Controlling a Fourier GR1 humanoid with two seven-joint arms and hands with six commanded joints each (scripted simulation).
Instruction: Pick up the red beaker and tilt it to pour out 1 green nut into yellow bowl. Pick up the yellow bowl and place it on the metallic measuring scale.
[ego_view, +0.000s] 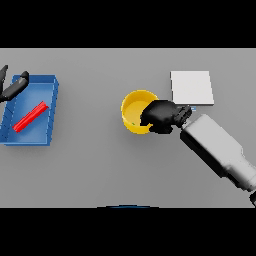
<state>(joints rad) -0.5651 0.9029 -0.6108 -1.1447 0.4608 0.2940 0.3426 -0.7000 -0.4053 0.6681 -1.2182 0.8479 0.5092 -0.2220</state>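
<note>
1. Nearest us on the grey surface (100, 165), our right robot hand (161, 116) curls over the yellow bowl (134, 111) rim, gripping it.
2. Inside we see a tiny green nut (133, 123).
3. Left, a blue tray (30, 111) holds the red beaker (30, 117) lying flat.
4. Beyond the bowl, the metallic scale (192, 88) sits bare.
5. Far left, our left robot hand (11, 88) hangs loosely open over the tray's corner.

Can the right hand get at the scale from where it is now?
Probably yes. The right hand is at the yellow bowl, and the scale lies just beyond it with only bare table between.
</note>
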